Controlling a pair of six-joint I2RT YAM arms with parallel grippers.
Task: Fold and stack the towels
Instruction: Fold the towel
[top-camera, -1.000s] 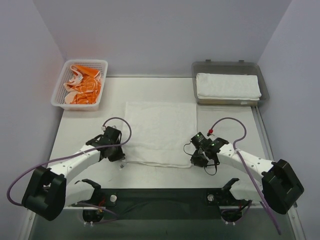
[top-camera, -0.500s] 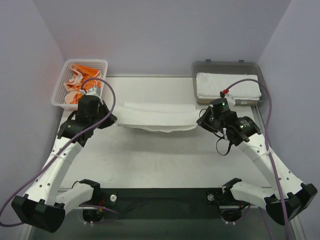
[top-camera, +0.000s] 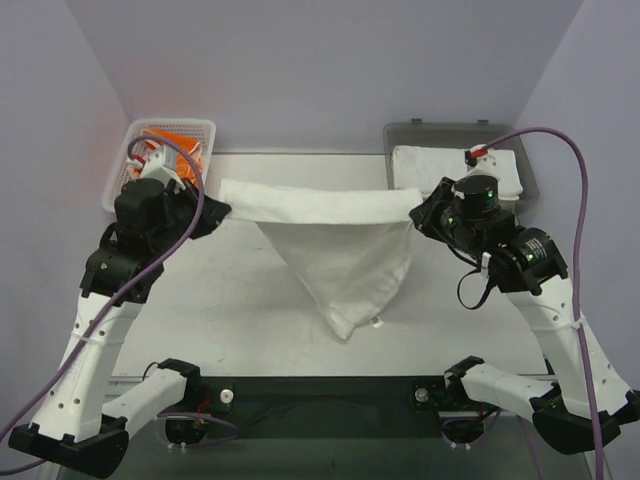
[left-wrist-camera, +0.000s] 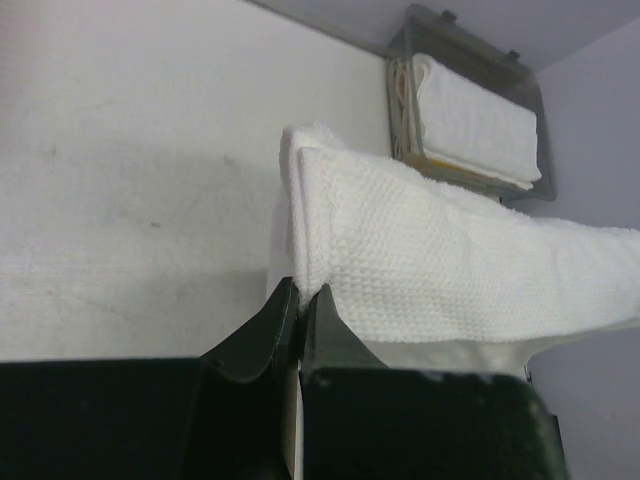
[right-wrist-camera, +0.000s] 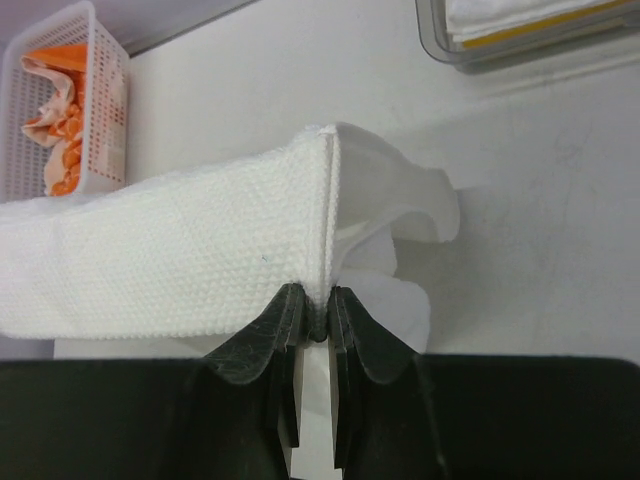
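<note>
White table (top-camera: 200, 290) beneath towel (top-camera: 345, 255), lilac walls (top-camera: 320, 70)

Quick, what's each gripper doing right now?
Left gripper: shut on one corner of the white towel.
Right gripper: shut on the towel's opposite corner.

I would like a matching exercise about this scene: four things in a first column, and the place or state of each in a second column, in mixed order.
Things:
1. spread white towel
2. folded white towel
3. orange-and-white towel
4. left gripper

Places or states:
A. lies in the grey tray
B. shut on a towel's upper corner
C. lies in the white mesh basket
D. hangs in the air above the table, held by two corners

Pairs: 1-D, 2-A, 3-C, 4-B
</note>
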